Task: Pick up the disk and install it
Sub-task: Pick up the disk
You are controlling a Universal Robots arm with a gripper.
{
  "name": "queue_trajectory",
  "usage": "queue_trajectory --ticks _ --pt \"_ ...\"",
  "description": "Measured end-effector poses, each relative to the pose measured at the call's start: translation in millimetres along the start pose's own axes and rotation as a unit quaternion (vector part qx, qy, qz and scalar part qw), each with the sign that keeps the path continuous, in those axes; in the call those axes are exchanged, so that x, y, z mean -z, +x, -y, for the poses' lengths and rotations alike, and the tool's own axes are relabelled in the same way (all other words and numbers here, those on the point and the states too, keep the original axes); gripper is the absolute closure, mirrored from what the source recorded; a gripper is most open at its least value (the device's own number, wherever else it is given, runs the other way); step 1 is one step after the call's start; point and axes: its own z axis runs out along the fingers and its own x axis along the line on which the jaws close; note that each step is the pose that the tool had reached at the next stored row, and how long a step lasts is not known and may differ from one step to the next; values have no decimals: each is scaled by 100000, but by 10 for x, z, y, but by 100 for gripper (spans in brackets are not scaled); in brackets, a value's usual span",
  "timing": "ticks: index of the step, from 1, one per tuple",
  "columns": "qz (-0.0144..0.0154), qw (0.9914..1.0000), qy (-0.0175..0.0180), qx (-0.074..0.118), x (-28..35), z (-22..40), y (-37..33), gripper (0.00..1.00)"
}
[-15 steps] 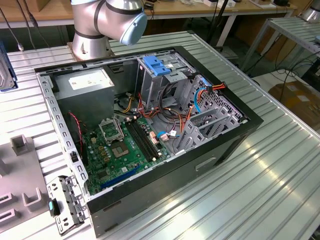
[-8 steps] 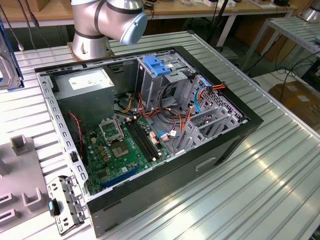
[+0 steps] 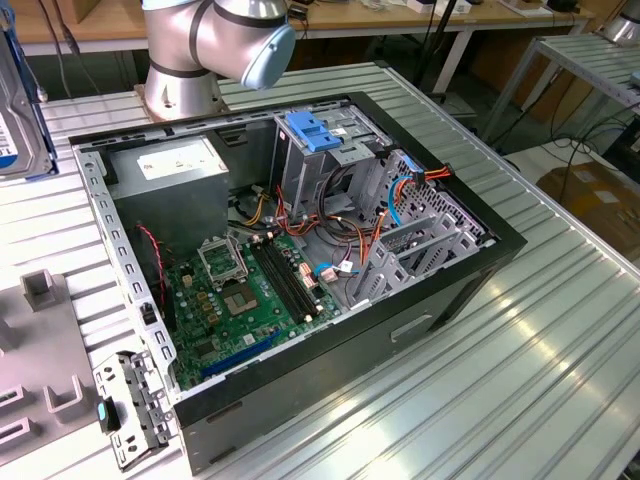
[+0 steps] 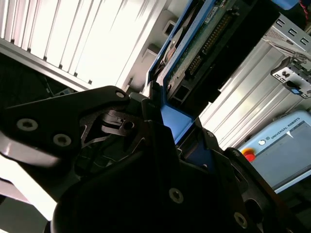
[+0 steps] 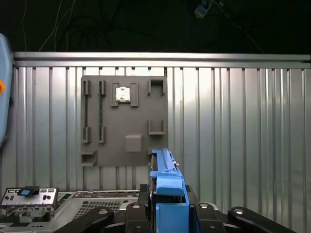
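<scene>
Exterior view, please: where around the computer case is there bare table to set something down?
The widest bare stretch is the table on the exterior view's right of the computer case. A narrow strip lies between the case and the arm's base. Crowded: the exterior view's left, with the fixture tray and bracket, and inside the case, among cables.

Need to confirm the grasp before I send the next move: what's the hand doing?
The hand is closed, holding the disk.

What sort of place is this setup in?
Likely a robotics lab or workshop: a robot arm standing on a slotted aluminium table, an open PC case on it, cluttered workbenches behind.
</scene>
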Motion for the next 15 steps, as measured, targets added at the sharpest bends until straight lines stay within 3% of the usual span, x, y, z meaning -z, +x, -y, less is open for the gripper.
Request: queue_trajectory --ticks 15 --pt "1 100000 1 -4 6 183 51 63"
